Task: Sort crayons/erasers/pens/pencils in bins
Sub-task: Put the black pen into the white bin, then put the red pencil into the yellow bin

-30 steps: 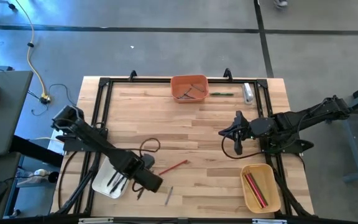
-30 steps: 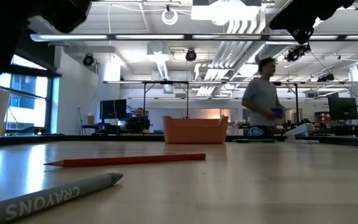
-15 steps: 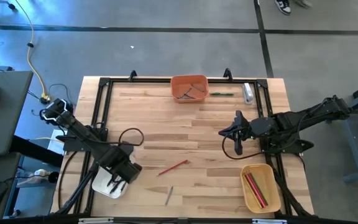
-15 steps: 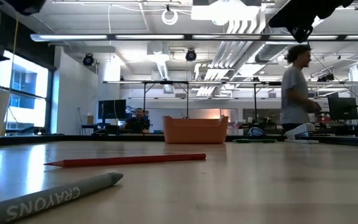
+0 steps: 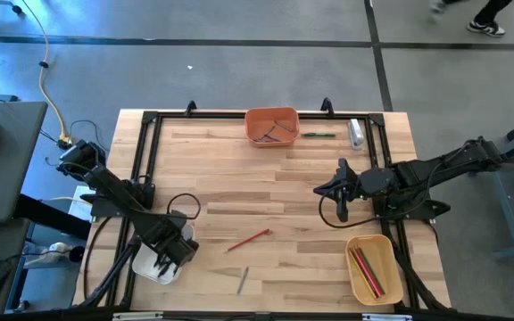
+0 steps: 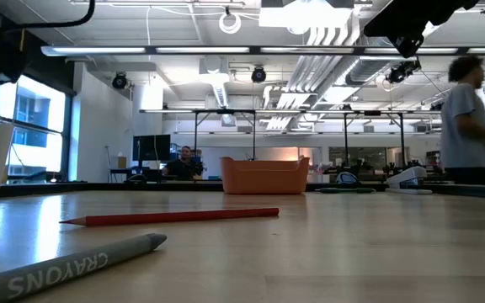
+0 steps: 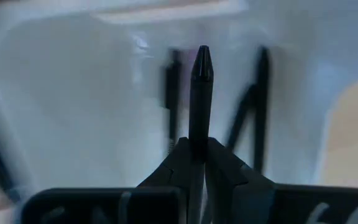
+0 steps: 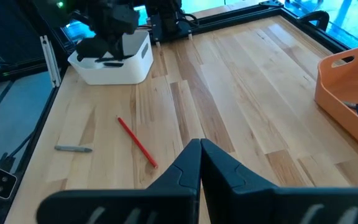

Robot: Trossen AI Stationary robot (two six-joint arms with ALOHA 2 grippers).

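- Nearest the low camera, a grey crayon [image 6: 78, 264] printed "CRAYONS" lies flat on the pale wooden table [image 5: 293, 187], which is made of long planks inside a black frame.
- Just behind it lies a red pencil [image 6: 171, 217], well apart from every bin and out on the bare planks.
- The white bin [image 5: 148, 265] sits at the table's near left corner; the left gripper [image 7: 197, 158] hangs directly over it, its jaws pinched closed on a black pen [image 7: 199, 93] that points down into the tray, where other dark pens already lie.
- At the near right corner, the tan-yellow bin [image 5: 371, 267] holds several red sticks.
- The right gripper [image 8: 199, 163] waits above the table's right-middle, its jaws pressed together with nothing between them.
- At the far edge, the orange bin [image 5: 272, 126] holds a few thin sticks; a green pencil [image 5: 319, 135] lies on the wood just to its right, and a grey-and-white stapler [image 5: 356, 133] lies near the far right corner.
- Around the table the floor is grey concrete crossed by dark lines, with a yellow cable [image 5: 50, 85] trailing at the left.
- Beyond the table is a large open workroom with ceiling ducts and strip lights, windows at the left, desks with monitors, a seated person [image 6: 182, 161] far back, and a standing person [image 6: 467, 122] at the right.
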